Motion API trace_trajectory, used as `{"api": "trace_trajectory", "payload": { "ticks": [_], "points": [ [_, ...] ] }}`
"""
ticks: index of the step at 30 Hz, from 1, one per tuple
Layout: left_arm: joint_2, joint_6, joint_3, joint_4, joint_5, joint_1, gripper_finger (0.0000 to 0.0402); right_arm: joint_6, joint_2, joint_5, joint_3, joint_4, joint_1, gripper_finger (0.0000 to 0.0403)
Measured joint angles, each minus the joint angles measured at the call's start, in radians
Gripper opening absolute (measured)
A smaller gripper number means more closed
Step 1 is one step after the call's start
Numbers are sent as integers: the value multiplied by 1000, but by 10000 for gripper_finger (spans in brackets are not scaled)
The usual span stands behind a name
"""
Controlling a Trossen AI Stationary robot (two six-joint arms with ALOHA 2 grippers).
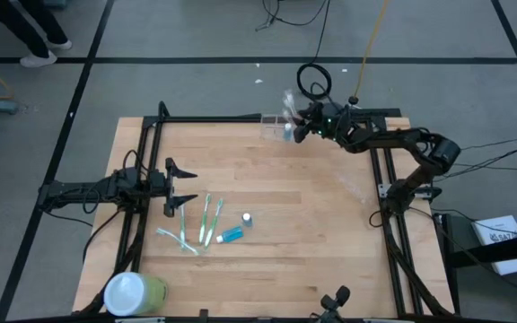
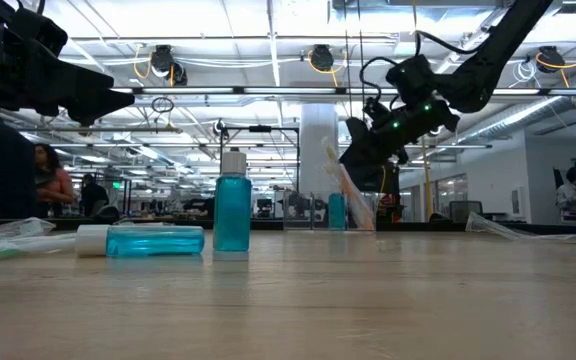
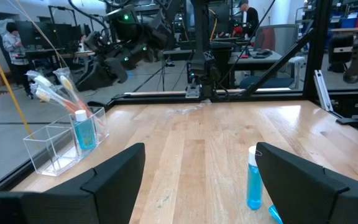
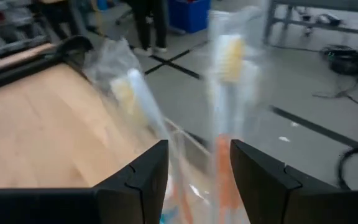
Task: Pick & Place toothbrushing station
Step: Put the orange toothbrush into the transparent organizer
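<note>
The clear toothbrushing station (image 1: 275,128) stands on its base at the table's far edge. In the left wrist view it (image 3: 55,146) holds wrapped toothbrushes (image 3: 58,87) and a small blue bottle (image 3: 85,130). My right gripper (image 1: 300,126) is at the station, its fingers open on either side of the wrapped toothbrushes (image 4: 219,93). My left gripper (image 1: 183,185) is open and empty above the table's left part. Near it several toothbrushes (image 1: 206,220), a blue tube (image 1: 231,235) and a blue bottle (image 1: 247,218) rest on the table. My right gripper's fingers (image 4: 135,186) stand on either side of the wrapped toothbrushes that stick up out of the station. I cannot tell whether they touch the wrappers.
A big green cylinder with a white lid (image 1: 135,292) stands at the near left corner. Black frame rails (image 1: 214,118) run along the table's far, left and right edges. Bare wood (image 1: 321,233) lies in the middle and right of the table.
</note>
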Motion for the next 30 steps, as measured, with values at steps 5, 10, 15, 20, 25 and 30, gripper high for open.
{"api": "trace_trajectory", "payload": {
  "ticks": [5,10,15,20,25,30],
  "points": [
    [0,0,0,0,0,0,310,11,-45,-49,-1,13,6,162],
    [0,0,0,0,0,0,310,16,-56,-179,-1,58,59,156],
    [0,0,0,0,0,0,310,36,-36,-207,1,129,97,147],
    [0,0,0,0,0,0,310,41,7,-154,21,145,69,133],
    [0,0,0,0,0,0,310,38,62,-105,42,147,35,122],
    [0,0,0,0,0,0,310,25,77,-70,50,150,18,115]
  ]
}}
